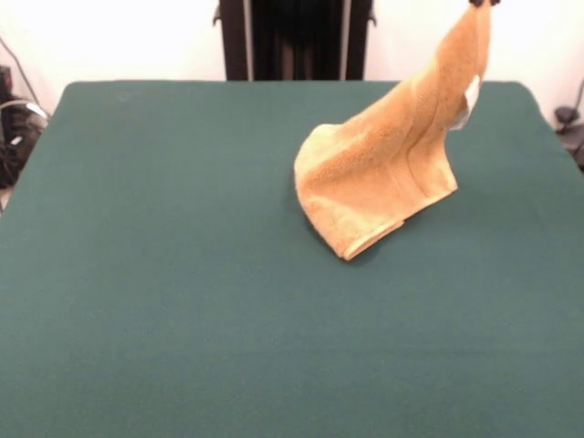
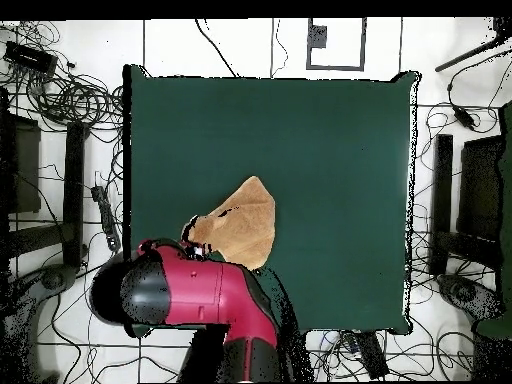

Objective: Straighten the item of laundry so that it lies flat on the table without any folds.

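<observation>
Nearest the front camera it's just bare table (image 1: 182,319), plenty of green felt to work with. Further back, right of centre, the towel (image 1: 383,173) is hanging up in a tall cone: its lower edge rests on the felt in a doubled-over fold, and the rest rises to one corner way up at the top edge of the front view. A white label (image 1: 472,99) dangles off the raised part.

At that top edge you can only see dark gripper (image 1: 484,3) tips right where the towel's corner ends, so my read is it's pinched closed on that corner. From overhead the red arm (image 2: 200,295) covers the pinch, so I'm judging from the front view alone.

For doing this step well, I'd say: keep hold of the corner and drag it sideways and low, away from the part that's grounded, so friction with the felt peels the fold open. Dropping it straight down would likely just pile it up again. Let go only when the corner is practically on the table.
</observation>
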